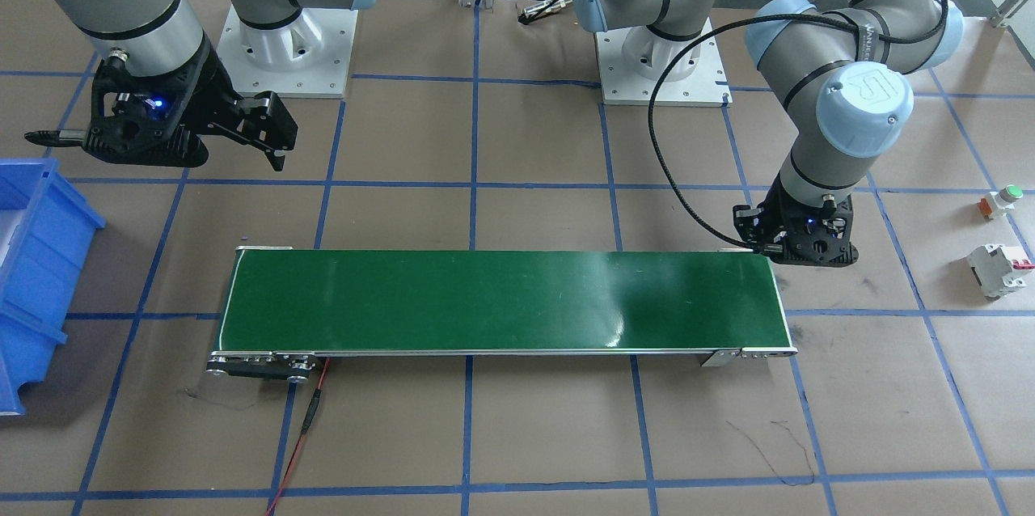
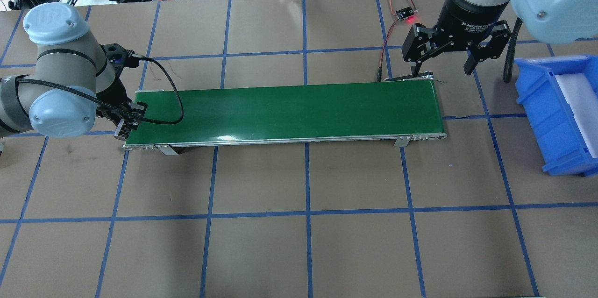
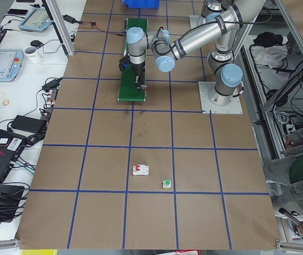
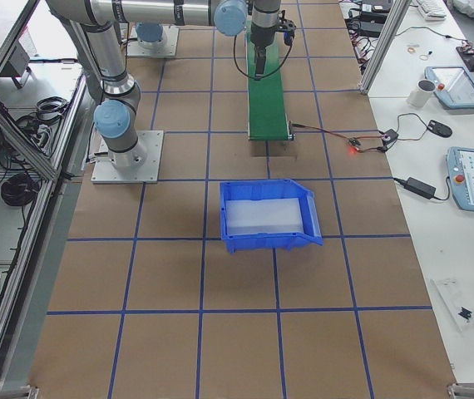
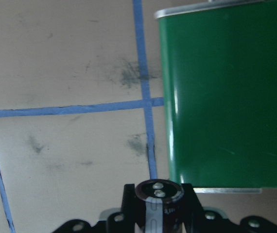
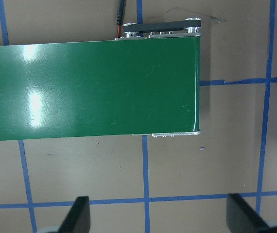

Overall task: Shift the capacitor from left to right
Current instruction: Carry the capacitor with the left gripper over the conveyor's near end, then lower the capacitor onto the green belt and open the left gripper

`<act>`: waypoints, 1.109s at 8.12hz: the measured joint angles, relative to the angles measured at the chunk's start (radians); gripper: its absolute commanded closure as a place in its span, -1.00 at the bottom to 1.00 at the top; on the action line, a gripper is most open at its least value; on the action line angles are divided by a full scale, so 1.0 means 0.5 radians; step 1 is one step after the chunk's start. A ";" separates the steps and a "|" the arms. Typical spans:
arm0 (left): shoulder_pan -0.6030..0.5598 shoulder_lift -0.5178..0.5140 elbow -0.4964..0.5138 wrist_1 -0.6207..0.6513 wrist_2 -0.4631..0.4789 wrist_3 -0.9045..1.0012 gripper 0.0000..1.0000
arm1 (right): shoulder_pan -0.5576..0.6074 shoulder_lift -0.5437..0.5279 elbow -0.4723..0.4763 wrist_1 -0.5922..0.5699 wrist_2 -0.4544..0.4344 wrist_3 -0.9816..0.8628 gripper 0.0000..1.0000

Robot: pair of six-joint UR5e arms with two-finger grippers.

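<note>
The capacitor [image 5: 158, 196], a stubby black cylinder with a pale stripe, sits between the fingers of my left gripper [image 5: 159, 216] in the left wrist view. My left gripper [image 2: 126, 123] is shut on it, just off the left end of the green conveyor belt [image 2: 289, 109] and above the table. In the front view it is at the belt's right end [image 1: 796, 253], and the capacitor is hidden there. My right gripper [image 2: 443, 65] is open and empty, above the far right corner of the belt; its fingers [image 6: 77, 216] frame the belt end [image 6: 90, 92].
A blue bin [image 2: 560, 111] stands right of the belt. A white breaker with a red lever [image 1: 999, 269] and a green-capped push button [image 1: 1001, 200] lie on the table beyond the left arm. A red wire [image 1: 303, 427] leads off the belt's motor end.
</note>
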 measured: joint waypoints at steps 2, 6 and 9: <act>-0.087 -0.006 0.027 -0.024 -0.131 -0.048 0.76 | 0.000 0.000 0.000 0.002 -0.002 -0.002 -1.00; -0.123 -0.124 0.148 -0.030 -0.229 -0.148 0.76 | -0.002 0.000 0.000 0.004 -0.002 -0.002 -1.00; -0.122 -0.267 0.232 -0.015 -0.248 -0.291 0.76 | -0.001 0.000 0.000 0.002 0.003 0.000 -1.00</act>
